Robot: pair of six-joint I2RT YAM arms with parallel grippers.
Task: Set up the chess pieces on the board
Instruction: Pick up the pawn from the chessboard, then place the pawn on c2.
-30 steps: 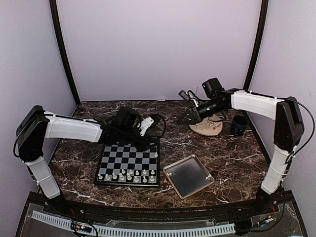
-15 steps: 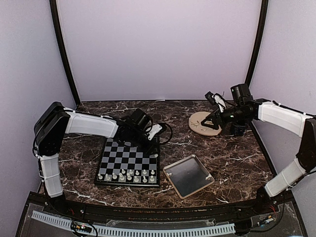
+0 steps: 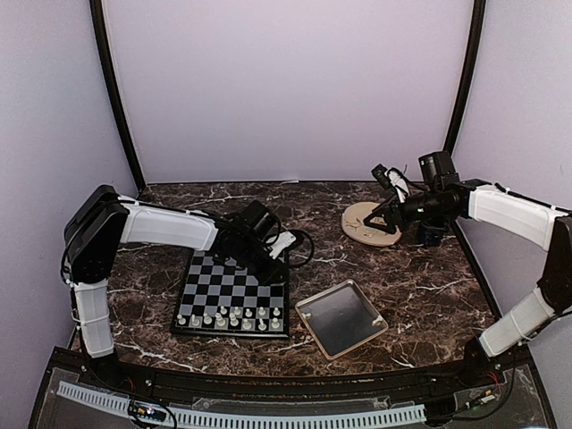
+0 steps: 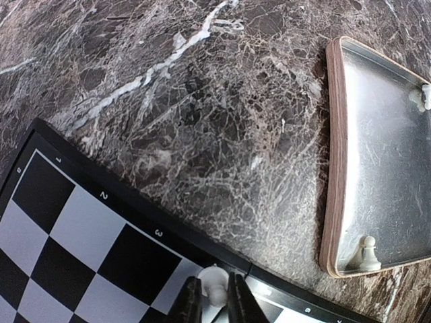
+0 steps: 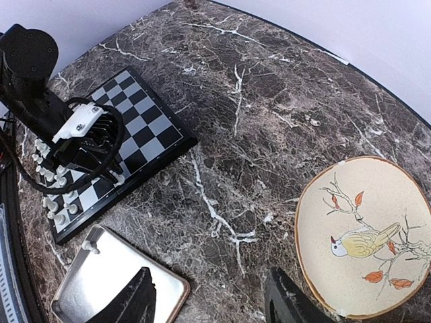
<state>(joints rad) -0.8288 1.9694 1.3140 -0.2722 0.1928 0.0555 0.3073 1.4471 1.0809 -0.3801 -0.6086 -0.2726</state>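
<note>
Cream chess pieces (image 3: 228, 316) are lined up in two uneven rows along the near edge of the board (image 3: 214, 279), which lies flat on the dark marbled table (image 3: 420, 286) in front of the left arm. Just right of the board, and apart from it, a metal tray (image 3: 340, 326) is set at an angle. Two more pieces (image 4: 367, 254) are seen standing in its corners.

At the board's right edge the left gripper (image 4: 214, 299) is held low. Its fingers (image 4: 192, 306) are closing around a single white piece (image 4: 214, 282), which stands on a light square beside the black border.

Farther back and to the right, the right gripper (image 5: 209, 303) is held above the table near a round bird-painted plate (image 5: 367, 242). Its fingers (image 5: 131, 303) are partly open with nothing between them. A dark blue cup (image 3: 433, 234) is partly hidden behind that arm.
</note>
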